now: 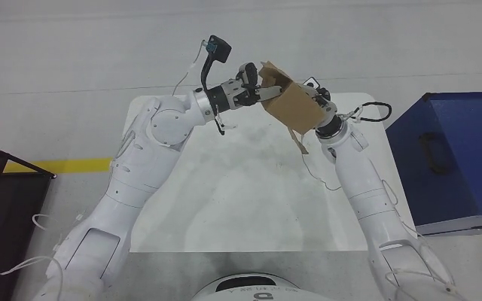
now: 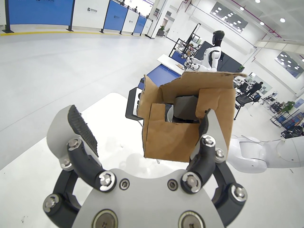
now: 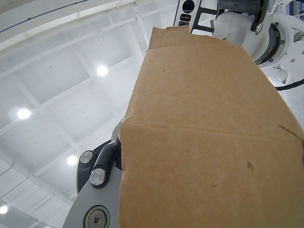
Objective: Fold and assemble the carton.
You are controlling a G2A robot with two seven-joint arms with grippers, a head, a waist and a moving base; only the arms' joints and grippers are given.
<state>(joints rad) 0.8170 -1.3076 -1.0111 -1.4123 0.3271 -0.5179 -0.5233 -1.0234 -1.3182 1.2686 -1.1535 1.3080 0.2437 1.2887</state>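
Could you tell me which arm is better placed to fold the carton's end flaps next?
Left, probably: the left gripper, open, faces the end flaps of the carton, which the right gripper holds aloft.

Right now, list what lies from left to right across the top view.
yellow floor stripe → left claw → carton → blue bin
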